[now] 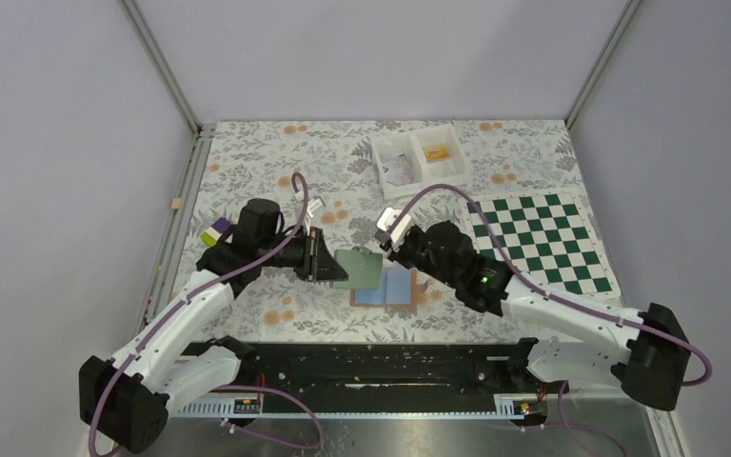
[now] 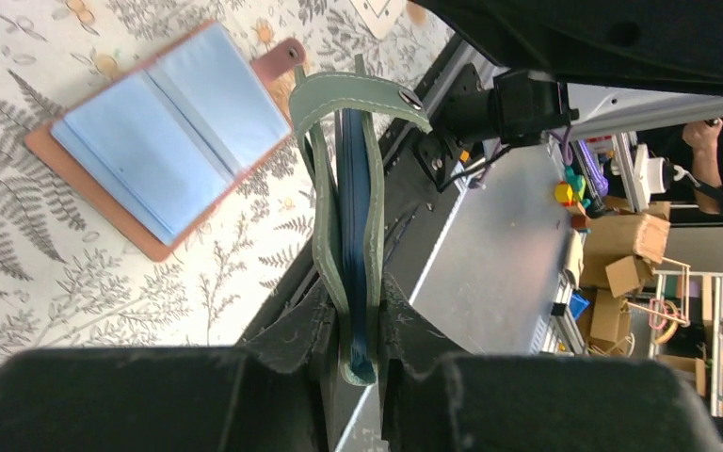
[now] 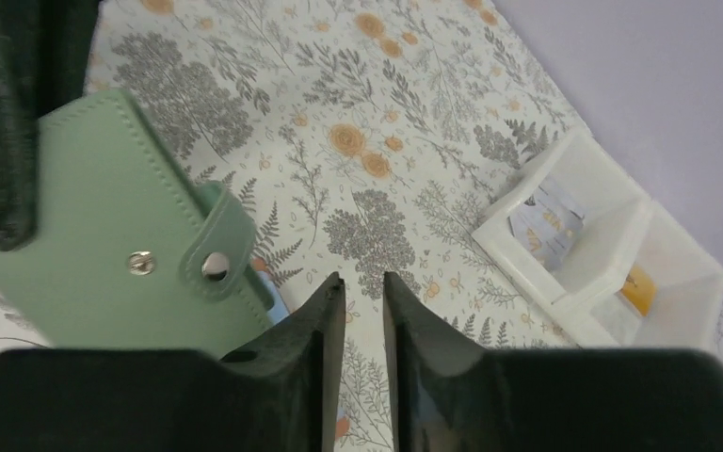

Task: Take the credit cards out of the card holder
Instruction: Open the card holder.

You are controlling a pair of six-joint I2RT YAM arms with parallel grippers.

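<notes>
Left wrist view gives the clearest read: the green card holder (image 2: pixel 348 217) stands on edge, clamped at its lower end in the left gripper (image 2: pixel 358 325), held above the floral table (image 1: pixel 276 162). Its snap tab (image 3: pixel 212 250) is folded over the top and looks unfastened.

The step in hand is probably opening it. The right gripper (image 3: pixel 362 292), just beside the holder with its fingers nearly together and nothing between them, would do best to catch the cover's free edge and open it. The left claw should keep a firm pinch low on the cover so the holder neither twists nor slips. Pulling the edge gently should spare the soft cover.

The holder is sage green with pale stitching and bows slightly, with dark blue pages squeezed between its covers. No card edge shows.

Below it a tan card holder (image 2: pixel 151 141) lies open and flat, its light-blue panels showing no cards. Further off, the white tray (image 3: pixel 527 282) holds a pale printed card in one compartment and something yellow in the other.
</notes>
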